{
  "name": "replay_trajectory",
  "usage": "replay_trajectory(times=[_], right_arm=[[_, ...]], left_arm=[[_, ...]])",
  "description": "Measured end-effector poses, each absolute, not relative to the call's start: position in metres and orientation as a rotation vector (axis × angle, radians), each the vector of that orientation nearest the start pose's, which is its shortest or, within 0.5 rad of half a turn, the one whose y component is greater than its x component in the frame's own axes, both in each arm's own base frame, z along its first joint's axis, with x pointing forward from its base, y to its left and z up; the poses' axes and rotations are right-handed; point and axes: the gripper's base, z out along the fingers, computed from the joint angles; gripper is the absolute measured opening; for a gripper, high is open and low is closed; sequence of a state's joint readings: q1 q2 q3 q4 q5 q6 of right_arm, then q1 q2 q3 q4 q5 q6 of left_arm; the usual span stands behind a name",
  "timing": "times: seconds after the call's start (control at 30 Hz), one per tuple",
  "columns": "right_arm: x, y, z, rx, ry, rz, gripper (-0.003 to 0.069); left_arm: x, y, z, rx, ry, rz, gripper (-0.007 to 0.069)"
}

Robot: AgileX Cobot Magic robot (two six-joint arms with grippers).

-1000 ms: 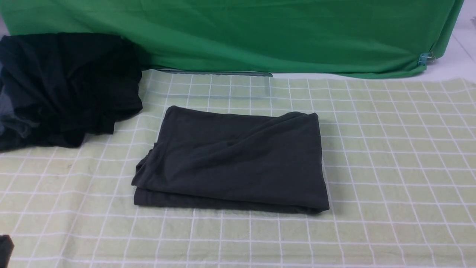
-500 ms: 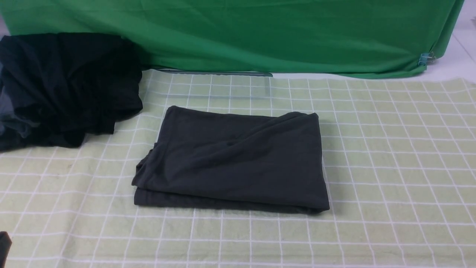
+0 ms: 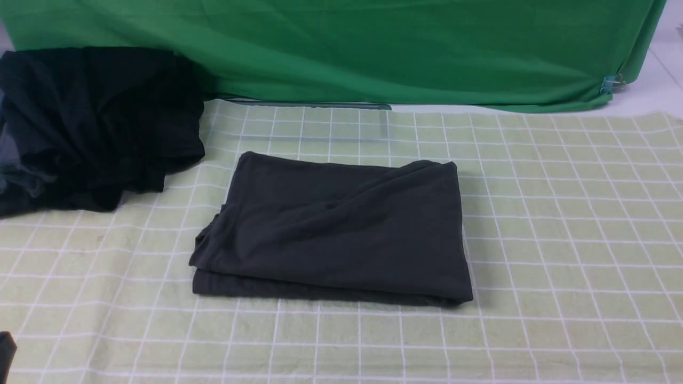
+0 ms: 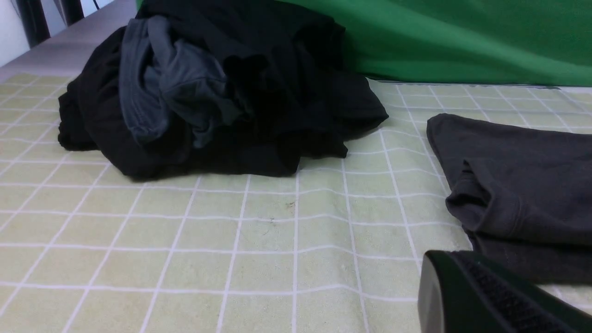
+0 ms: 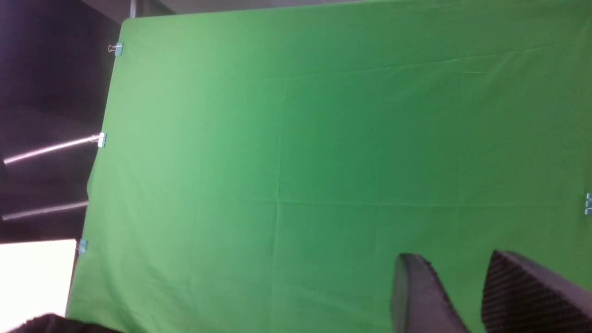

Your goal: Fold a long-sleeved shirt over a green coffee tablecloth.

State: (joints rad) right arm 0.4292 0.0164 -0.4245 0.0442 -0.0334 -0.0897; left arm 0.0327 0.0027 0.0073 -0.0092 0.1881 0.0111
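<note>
**Shirt folded mid-cloth, left arm closer**

The long-sleeved shirt (image 3: 331, 229) lies folded mid-way across the green coffee tablecloth (image 3: 560, 224), long axis running left edge to right edge. My left gripper (image 4: 485, 296), clenched and empty, sits near its near-left corner. My right gripper (image 5: 462, 296) is parted on nothing, aimed at the green backdrop (image 5: 323, 138).

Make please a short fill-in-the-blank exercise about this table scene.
1. The grey shirt lies ___ on the checked tablecloth.
2. The black heap of clothes sits to the shirt's ___.
3. Behind the table hangs a plain ___ cloth.
Missing words: folded; left; green
</note>
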Motion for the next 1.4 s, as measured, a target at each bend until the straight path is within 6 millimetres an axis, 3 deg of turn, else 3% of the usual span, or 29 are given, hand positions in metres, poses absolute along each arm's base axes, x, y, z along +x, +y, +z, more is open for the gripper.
replay_trajectory(times=[0.1, 0.17, 0.33, 0.43, 0.57, 1.4], right_arm=[[0.007, 0.003, 0.344, -0.254, 1.045, 0.287, 0.0218], [0.016, 0.005, 0.328, -0.239, 1.127, 0.164, 0.0222], [0.039, 0.005, 0.277, -0.184, 1.329, -0.039, 0.0232], [0.054, 0.002, 0.220, -0.139, 1.524, -0.100, 0.0237], [0.056, 0.000, 0.190, -0.080, 1.719, -0.076, 0.0239], [0.056, 0.000, 0.188, -0.095, 1.738, -0.086, 0.0242]], left_arm=[[0.056, 0.002, 0.193, -0.024, 1.682, 0.025, 0.0003], [0.056, 0.002, 0.194, -0.024, 1.681, 0.025, 0.0003], [0.056, 0.002, 0.194, -0.024, 1.681, 0.025, 0.0003], [0.056, 0.002, 0.194, -0.024, 1.681, 0.025, 0.0003], [0.056, 0.002, 0.194, -0.024, 1.679, 0.026, 0.0003], [0.056, 0.002, 0.194, -0.023, 1.679, 0.026, 0.0003]])
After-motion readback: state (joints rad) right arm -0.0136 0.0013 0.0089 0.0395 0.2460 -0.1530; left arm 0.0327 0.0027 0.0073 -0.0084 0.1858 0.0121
